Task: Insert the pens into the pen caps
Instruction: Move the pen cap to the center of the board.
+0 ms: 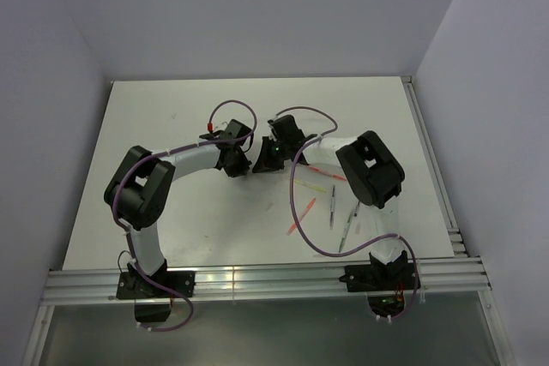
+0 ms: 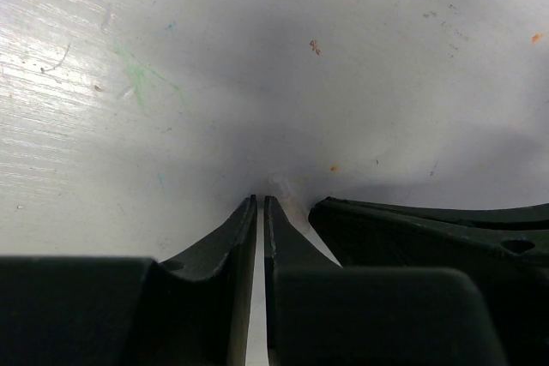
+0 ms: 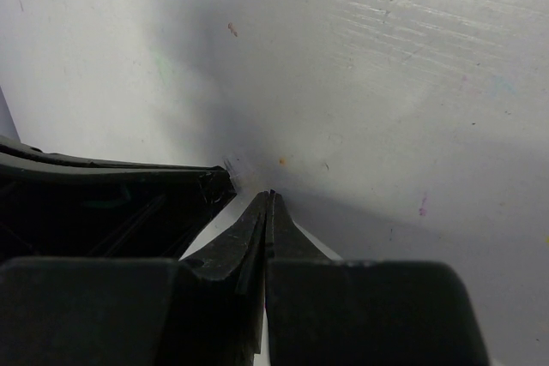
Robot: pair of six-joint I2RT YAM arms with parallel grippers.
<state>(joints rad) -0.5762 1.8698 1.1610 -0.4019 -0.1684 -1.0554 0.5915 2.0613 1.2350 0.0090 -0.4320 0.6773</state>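
Note:
My two grippers meet tip to tip at the middle of the table. The left gripper (image 1: 240, 163) (image 2: 260, 198) has its jaws almost together, and a tiny pale pen cap (image 2: 284, 187) (image 3: 228, 163) pokes out at their tips. The right gripper (image 1: 257, 163) (image 3: 270, 195) is shut, with nothing visible between its fingers; its tips sit just beside the cap. Several pens lie loose to the right: a red-pink one (image 1: 330, 176), a yellow one (image 1: 316, 189), an orange one (image 1: 300, 216), a grey one (image 1: 332, 212) and a green-clear one (image 1: 350, 220).
The white table (image 1: 171, 126) carries faint ink marks. A purple cable (image 1: 296, 203) loops from the right arm across the pens. Walls stand at the left, back and right, and an aluminium rail (image 1: 257, 279) runs along the near edge.

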